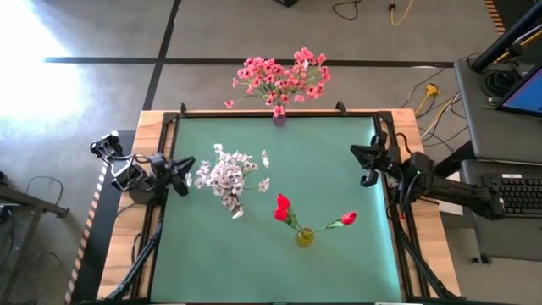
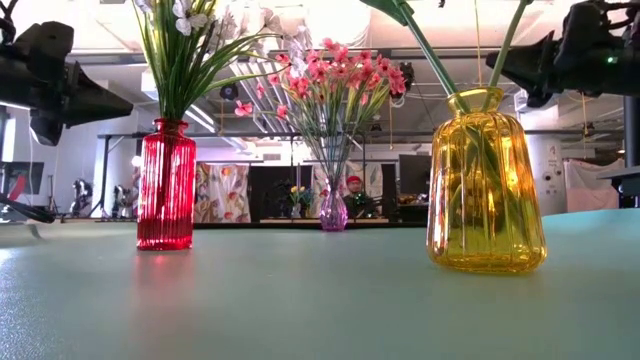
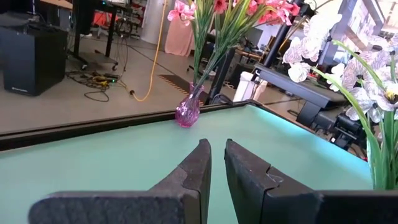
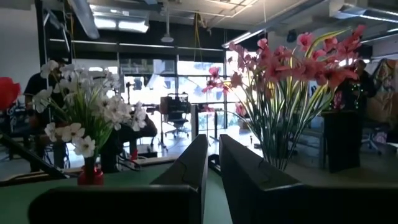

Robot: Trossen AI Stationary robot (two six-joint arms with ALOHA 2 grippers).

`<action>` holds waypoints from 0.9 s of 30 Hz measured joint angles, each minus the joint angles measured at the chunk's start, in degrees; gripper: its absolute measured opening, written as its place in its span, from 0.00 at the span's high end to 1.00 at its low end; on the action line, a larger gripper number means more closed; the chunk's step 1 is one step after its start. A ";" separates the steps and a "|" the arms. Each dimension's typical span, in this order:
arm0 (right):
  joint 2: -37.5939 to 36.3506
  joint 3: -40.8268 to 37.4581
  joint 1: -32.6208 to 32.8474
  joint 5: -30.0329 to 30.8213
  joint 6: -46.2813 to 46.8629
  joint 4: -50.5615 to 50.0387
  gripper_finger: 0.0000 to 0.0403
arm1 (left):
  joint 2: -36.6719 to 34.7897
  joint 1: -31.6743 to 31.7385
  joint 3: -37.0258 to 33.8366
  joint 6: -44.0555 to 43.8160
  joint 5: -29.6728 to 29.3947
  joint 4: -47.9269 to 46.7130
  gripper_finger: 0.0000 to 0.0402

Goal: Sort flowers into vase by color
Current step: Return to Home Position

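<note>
Pink flowers (image 1: 279, 76) stand in a small purple vase (image 1: 279, 117) at the middle of the table's far edge. White flowers (image 1: 229, 176) stand in a red vase (image 2: 166, 185) left of centre. Two red buds (image 1: 282, 207) lean out of a yellow vase (image 1: 305, 237) nearer the front. My left gripper (image 1: 191, 166) hovers shut at the table's left edge, just left of the white flowers and clear of them. My right gripper (image 1: 359, 158) hovers shut at the right edge, above the table. Nothing is between either pair of fingers (image 3: 217, 152) (image 4: 213, 146).
A dark rail (image 1: 389, 203) frames the green table top (image 1: 220, 263), whose near part is bare. A bench with a keyboard (image 1: 517, 193) and a laptop stands to the right. A person (image 2: 352, 195) sits in the room beyond the far edge.
</note>
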 joint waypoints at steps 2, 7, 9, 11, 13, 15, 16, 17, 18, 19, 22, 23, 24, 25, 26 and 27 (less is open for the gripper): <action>0.00 0.00 0.00 0.00 -0.01 -0.25 0.92 | 0.02 0.00 0.00 0.02 0.01 0.00 0.91; 0.00 0.00 0.00 0.00 0.01 -0.64 0.92 | 0.02 0.00 0.00 0.02 0.02 0.02 0.91; 0.00 0.00 0.00 0.00 0.01 -0.66 0.92 | 0.02 0.00 0.00 0.03 0.03 0.02 0.91; 0.00 0.00 0.00 0.00 0.07 -0.66 0.92 | 0.02 0.00 0.00 0.04 0.03 0.02 0.91; 0.00 0.00 0.00 0.00 0.02 -0.66 0.92 | 0.02 0.00 0.00 0.04 0.03 0.02 0.91; 0.00 0.00 0.00 0.00 0.06 -0.66 0.92 | 0.02 0.00 0.00 0.04 0.04 0.02 0.91; 0.00 0.00 0.00 0.00 0.09 -0.66 0.92 | 0.02 0.00 0.00 0.04 0.04 0.02 0.91; 0.00 0.00 0.00 0.00 0.09 -0.66 0.92 | 0.02 0.00 0.00 0.04 0.04 0.02 0.91; 0.00 0.00 0.00 0.00 0.05 -0.66 0.92 | 0.02 0.00 0.00 0.04 0.05 0.02 0.91; 0.00 0.00 0.00 0.00 0.03 -0.66 0.92 | 0.02 0.00 0.00 0.04 0.05 0.02 0.91; 0.00 0.00 0.00 0.00 0.14 -0.66 0.92 | 0.02 0.00 0.00 0.04 0.05 0.02 0.91; 0.01 0.00 0.00 0.00 0.09 -0.66 0.92 | 0.02 0.00 0.00 0.04 0.05 0.02 0.91; 0.02 0.00 0.00 0.00 0.05 -0.66 0.92 | 0.02 0.00 0.00 0.04 0.05 0.02 0.91; 0.02 0.00 0.00 0.00 0.06 -0.66 0.92 | 0.02 0.00 0.00 0.04 0.05 0.02 0.91; 0.02 0.00 0.00 0.00 0.12 -0.66 0.92 | 0.02 0.00 0.00 0.04 0.05 0.02 0.91; 0.02 0.00 0.00 0.02 0.16 -0.66 0.92 | 0.02 0.00 0.00 0.04 0.05 0.02 0.91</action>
